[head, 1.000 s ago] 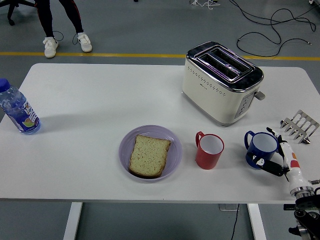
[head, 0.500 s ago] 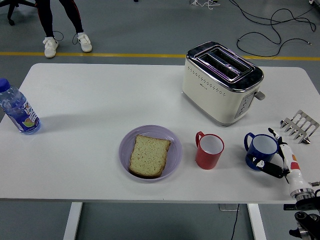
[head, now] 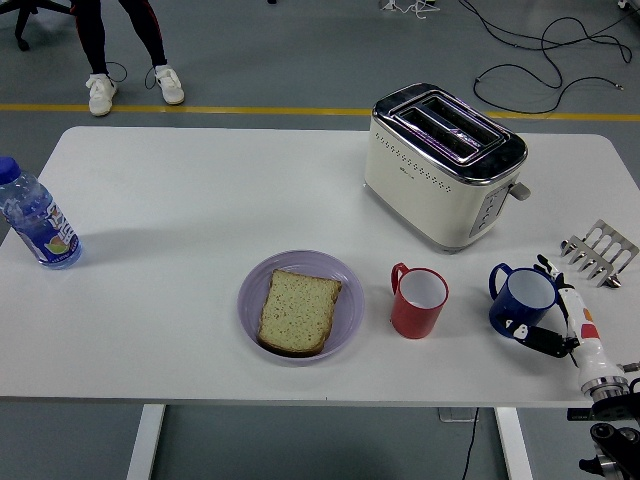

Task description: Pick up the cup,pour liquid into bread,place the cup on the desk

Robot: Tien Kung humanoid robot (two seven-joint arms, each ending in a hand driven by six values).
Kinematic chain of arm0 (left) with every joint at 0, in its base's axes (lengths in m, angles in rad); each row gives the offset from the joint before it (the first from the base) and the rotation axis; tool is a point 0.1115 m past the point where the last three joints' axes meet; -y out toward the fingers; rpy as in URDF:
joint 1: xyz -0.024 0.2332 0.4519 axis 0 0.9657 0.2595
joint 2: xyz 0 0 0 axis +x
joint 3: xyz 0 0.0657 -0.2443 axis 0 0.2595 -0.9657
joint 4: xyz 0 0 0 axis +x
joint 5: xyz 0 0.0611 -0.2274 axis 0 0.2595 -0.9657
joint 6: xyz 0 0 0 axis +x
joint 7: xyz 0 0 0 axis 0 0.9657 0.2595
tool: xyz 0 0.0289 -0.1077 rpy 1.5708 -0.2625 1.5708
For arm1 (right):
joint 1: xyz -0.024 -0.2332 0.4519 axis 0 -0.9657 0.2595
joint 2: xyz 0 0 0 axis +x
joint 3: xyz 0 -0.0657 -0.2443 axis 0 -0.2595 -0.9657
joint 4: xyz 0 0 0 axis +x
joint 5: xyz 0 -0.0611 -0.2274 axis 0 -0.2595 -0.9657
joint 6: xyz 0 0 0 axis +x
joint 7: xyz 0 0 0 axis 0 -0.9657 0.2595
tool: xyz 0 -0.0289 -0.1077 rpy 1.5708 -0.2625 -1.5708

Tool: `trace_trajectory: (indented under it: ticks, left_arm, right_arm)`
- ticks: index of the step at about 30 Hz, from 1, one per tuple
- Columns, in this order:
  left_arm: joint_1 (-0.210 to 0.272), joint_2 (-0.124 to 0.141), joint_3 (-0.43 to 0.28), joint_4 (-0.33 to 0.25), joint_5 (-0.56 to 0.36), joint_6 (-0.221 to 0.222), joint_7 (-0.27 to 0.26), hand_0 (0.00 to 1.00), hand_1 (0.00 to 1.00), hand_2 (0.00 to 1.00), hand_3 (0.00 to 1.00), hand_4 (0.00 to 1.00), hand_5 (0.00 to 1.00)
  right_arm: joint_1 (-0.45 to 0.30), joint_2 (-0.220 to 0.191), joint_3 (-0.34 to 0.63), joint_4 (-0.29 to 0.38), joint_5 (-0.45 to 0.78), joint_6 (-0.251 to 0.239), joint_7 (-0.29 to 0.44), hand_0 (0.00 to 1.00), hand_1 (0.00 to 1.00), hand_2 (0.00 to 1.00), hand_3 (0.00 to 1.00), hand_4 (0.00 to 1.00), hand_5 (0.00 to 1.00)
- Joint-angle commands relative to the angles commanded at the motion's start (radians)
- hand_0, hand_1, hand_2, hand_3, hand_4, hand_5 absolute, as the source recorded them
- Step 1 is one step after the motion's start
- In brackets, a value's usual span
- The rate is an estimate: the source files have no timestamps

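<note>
Blue cup (head: pixel 522 299) near the tabletop's front right corner still stands on the table as it did a second ago, right hand (head: pixel 556 318) fingers clamped round it, with no lift to be seen; bread (head: pixel 298 311) waits unpoured.

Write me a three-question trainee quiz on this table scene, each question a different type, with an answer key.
1. True or false: the slice of bread lies on the purple plate.
2. Multiple choice: which thing is the right hand wrapped around? A) the red cup B) the blue cup C) the water bottle
3. Fill in the blank: the thing standing behind the two cups, farther from the robot, is the ______.

Key
1. True.
2. B; the fingers curl around the cup's side, and the cup sits on the table.
3. Toaster.
</note>
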Motion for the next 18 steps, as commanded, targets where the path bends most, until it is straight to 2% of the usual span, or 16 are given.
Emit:
trace_trajectory:
  ticks: [10, 15, 18]
  left_arm:
    - [-0.006, 0.003, 0.001, 0.000, 0.003, -0.001, 0.000, 0.657, 0.693, 0.713, 0.608, 0.343, 0.936]
    - [-0.007, 0.002, -0.004, 0.000, 0.008, -0.001, 0.001, 0.656, 0.693, 0.713, 0.607, 0.341, 0.934]
    - [-0.009, 0.002, -0.002, 0.000, 0.004, -0.001, 0.000, 0.656, 0.693, 0.713, 0.607, 0.341, 0.934]
  right_arm:
    - [-0.036, -0.025, 0.042, 0.139, -0.052, 0.000, -0.038, 0.914, 0.860, 0.980, 0.998, 0.939, 0.002]
    - [-0.049, -0.029, 0.057, 0.171, -0.058, 0.000, -0.048, 0.921, 0.863, 0.983, 0.998, 0.943, 0.002]
    - [-0.070, -0.037, 0.080, 0.225, -0.069, -0.008, -0.050, 0.921, 0.863, 0.983, 0.998, 0.943, 0.002]
